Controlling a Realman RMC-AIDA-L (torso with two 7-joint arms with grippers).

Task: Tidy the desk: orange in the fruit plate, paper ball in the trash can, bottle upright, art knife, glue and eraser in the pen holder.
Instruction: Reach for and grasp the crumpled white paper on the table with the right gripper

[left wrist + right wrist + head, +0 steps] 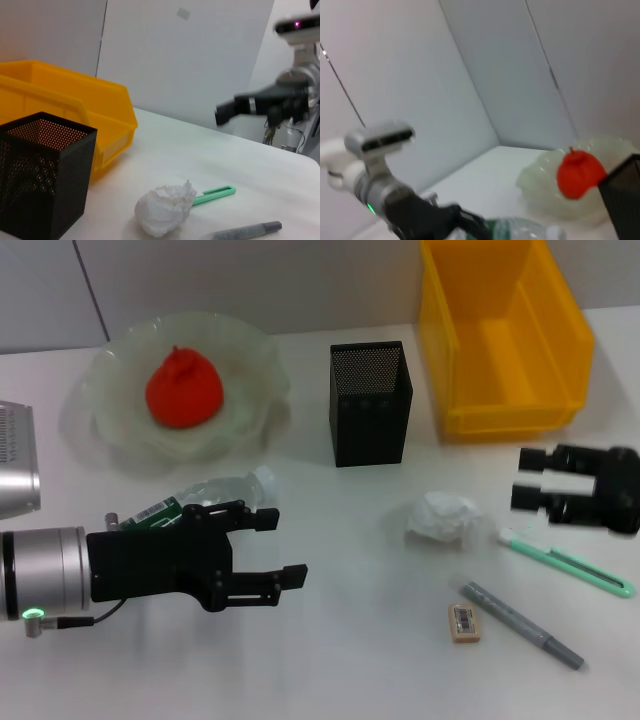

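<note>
**Q:** Nearest the camera, what occupies the foreground?

**A:** Left end effector, at about 8 o'clock on the table, fingers spread wide with nothing between them. The bottle lies on its side just behind it, partly hidden by the upper finger, cap toward the pen holder.

**Q:** And at 5 o'clock?

**A:** The eraser, barcode sticker up, lies flat beside a grey pen-shaped item set diagonally. Whether that is the glue cannot be told. A mint-green art knife lies at 4 o'clock, also diagonal, apart from the grey item.

**Q:** Where is the paper ball?

**A:** The paper ball rests on the table right of centre, near the knife's white tip. In the left wrist view the ball overlaps the knife's green handle.

**Q:** Containers?

**A:** The pen holder stands upright at 12 o'clock. The trash can sits at 1 o'clock, just beside the holder. The fruit plate lies at 10 o'clock with the orange inside it.

**Q:** The other arm?

**A:** Right end effector hovers at 3 o'clock, between the trash can and the art knife. Its image is smeared; the fingers are open.
</note>
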